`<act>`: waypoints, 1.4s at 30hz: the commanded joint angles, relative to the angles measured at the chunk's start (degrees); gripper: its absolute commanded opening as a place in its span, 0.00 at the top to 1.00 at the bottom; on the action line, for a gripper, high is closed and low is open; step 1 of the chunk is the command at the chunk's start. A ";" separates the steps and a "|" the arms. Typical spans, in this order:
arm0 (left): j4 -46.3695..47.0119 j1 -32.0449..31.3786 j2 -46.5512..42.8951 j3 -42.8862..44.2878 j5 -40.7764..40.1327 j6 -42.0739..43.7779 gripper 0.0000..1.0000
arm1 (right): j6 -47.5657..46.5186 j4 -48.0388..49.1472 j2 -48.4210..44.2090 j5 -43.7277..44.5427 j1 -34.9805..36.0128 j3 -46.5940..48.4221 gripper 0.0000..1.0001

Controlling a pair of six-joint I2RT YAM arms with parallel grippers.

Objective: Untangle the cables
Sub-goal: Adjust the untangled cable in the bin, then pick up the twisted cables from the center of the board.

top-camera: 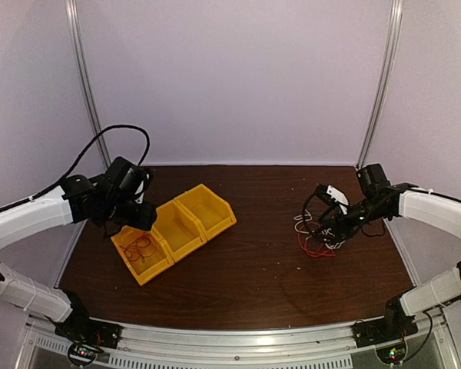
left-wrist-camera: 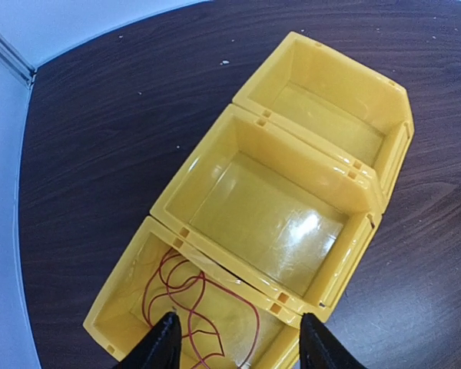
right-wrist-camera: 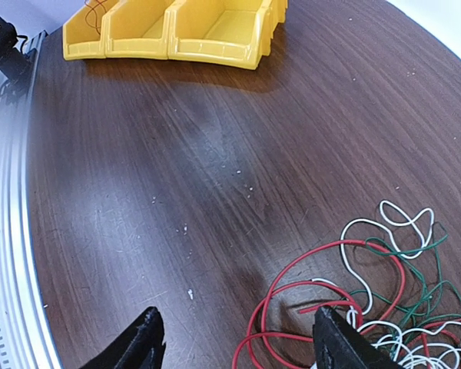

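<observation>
A tangle of thin red, white and green cables lies on the dark wooden table at the right; it also shows in the top view. My right gripper is open and empty well above the table, its right finger at the tangle's edge, red loops between the fingers. One red cable lies coiled in the nearest of three joined yellow bins; it shows in the top view too. My left gripper hangs open and empty over that bin.
The middle bin and the far bin hold nothing. The bins stand in a diagonal row at the left. A metal rail runs along the table's near edge.
</observation>
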 commanded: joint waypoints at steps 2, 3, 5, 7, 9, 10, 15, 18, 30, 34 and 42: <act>7.32 -1.17 -4.62 -2.33 10.91 5.26 0.46 | 2.19 -1.11 1.00 5.22 -2.49 4.89 0.34; 12.29 -2.83 -5.42 -4.55 13.38 5.57 0.46 | 3.20 -0.81 1.81 6.69 -3.10 5.74 0.34; 21.10 -4.28 -6.33 -7.64 20.46 3.12 0.48 | 5.55 0.16 3.15 10.84 -4.36 7.25 0.37; 30.03 -5.63 -5.64 -9.87 27.09 -1.52 0.50 | 9.08 2.72 4.19 15.92 -5.69 7.75 0.39; 36.75 -9.46 -3.83 -10.40 26.87 -3.04 0.50 | 9.70 2.92 5.35 19.25 -6.48 8.58 0.41; 38.53 -12.15 -2.53 -9.73 24.67 -2.00 0.50 | 9.17 1.88 5.85 20.19 -6.55 9.08 0.42; 39.35 -19.34 8.41 -4.08 18.59 0.45 0.48 | 0.27 -5.16 4.24 15.70 -6.49 8.02 0.47; 39.81 -22.04 14.09 -1.72 19.44 1.00 0.48 | -6.79 -8.74 1.38 17.43 -4.57 4.20 0.47; 43.05 -25.44 22.97 3.17 22.74 1.09 0.48 | -12.82 -7.38 0.88 27.24 4.86 -6.25 0.41; 42.24 -25.50 22.53 3.06 22.38 0.85 0.48 | -11.32 -4.96 2.73 28.84 5.40 -6.13 0.42; 42.23 -25.52 21.63 1.61 22.01 0.07 0.48 | -10.77 -1.99 4.52 30.60 5.57 -5.45 0.43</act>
